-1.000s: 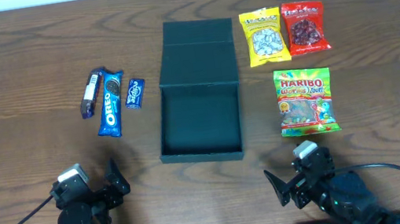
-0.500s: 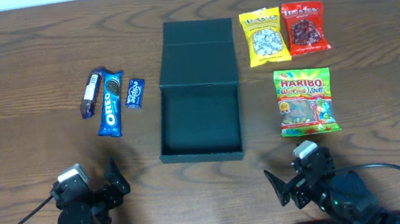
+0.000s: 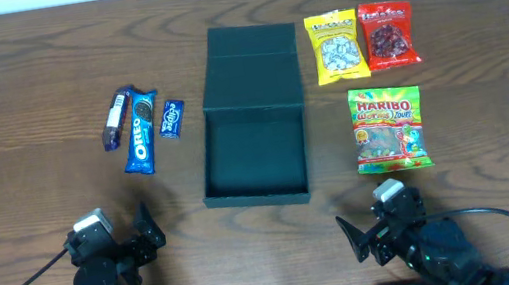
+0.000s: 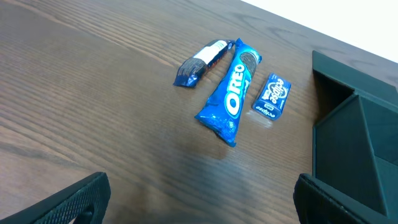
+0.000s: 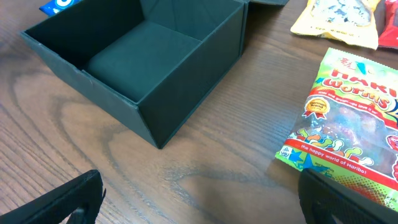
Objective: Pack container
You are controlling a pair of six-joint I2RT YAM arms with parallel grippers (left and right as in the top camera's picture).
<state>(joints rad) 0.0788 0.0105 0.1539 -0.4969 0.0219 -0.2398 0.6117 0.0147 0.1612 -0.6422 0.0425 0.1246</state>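
Container [image 3: 255, 158] mid-table, lid back, empty. Left gripper [image 3: 122, 233] and right gripper [image 3: 372, 218] both spread wide, holding nothing. We would start with the Haribo bag [image 3: 389, 127], pinching its near edge squarely.

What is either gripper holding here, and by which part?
Nothing. The left gripper and right gripper are both open and empty, short of the container.

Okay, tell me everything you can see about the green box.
The box is dark green, matte and rigid-looking, squarish, with straight walls and sharp corners. Its lid is open, folded back on the far side. Nothing is inside. It sits upright near the middle of the wooden table, and only the table touches it.
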